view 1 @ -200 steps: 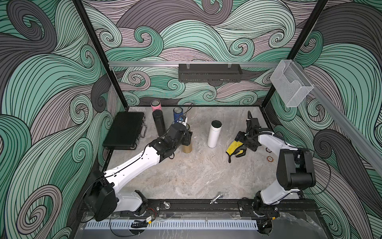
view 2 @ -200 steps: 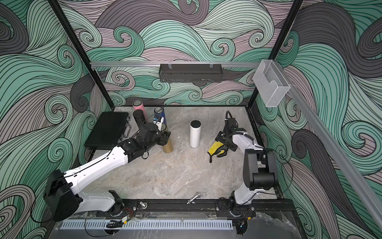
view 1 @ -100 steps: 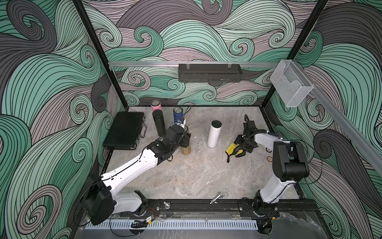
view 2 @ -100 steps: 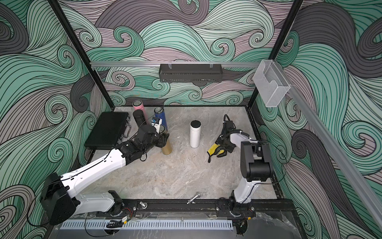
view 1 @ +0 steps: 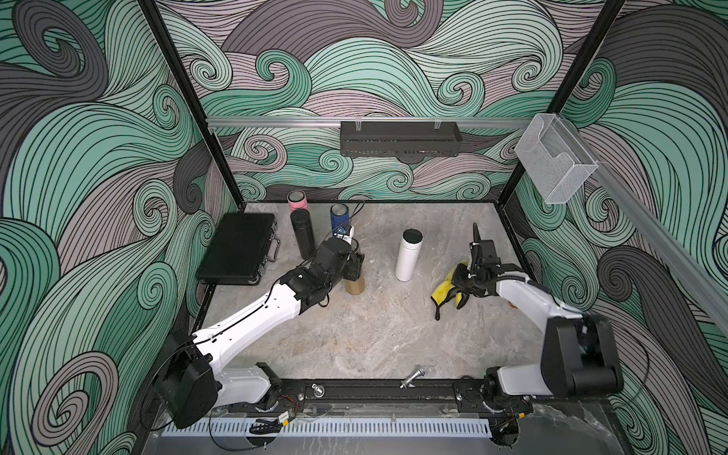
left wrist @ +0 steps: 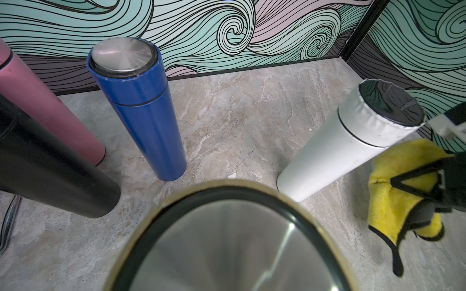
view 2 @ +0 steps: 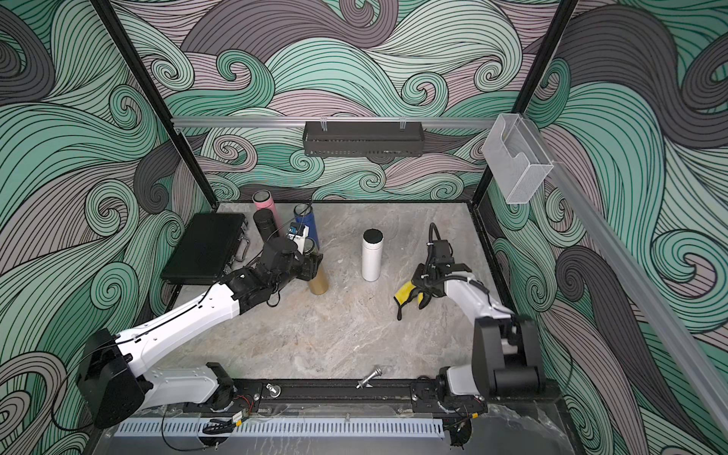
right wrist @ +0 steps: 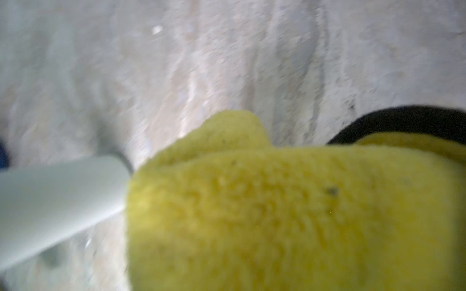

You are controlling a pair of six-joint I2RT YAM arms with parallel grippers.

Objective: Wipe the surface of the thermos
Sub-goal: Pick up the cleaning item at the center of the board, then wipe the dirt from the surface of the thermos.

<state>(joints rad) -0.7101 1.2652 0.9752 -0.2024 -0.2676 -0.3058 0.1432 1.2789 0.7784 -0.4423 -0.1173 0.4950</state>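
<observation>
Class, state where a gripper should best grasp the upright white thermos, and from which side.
The white thermos is probably best taken round its straight body below the cap, from the front: it stands upright, with bare table there.

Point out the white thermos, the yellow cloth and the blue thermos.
white thermos (view 1: pixel 407 262): in a top view, middle of its body.
yellow cloth (view 1: pixel 441 292): in a top view, its yellow fold.
blue thermos (left wrist: pixel 148 126): left wrist view, middle of its body.

Marbled tabletop (view 1: pixel 374 335): gold thermos (view 1: pixel 355 285) in left gripper (view 1: pixel 354 263) jaws; yellow cloth (view 1: pixel 441 292) at right gripper (view 1: pixel 457 285) jaws; white thermos (view 1: pixel 407 258) between; three thermoses (view 1: pixel 302 238), black case (view 1: pixel 236 248) near left jaws.
</observation>
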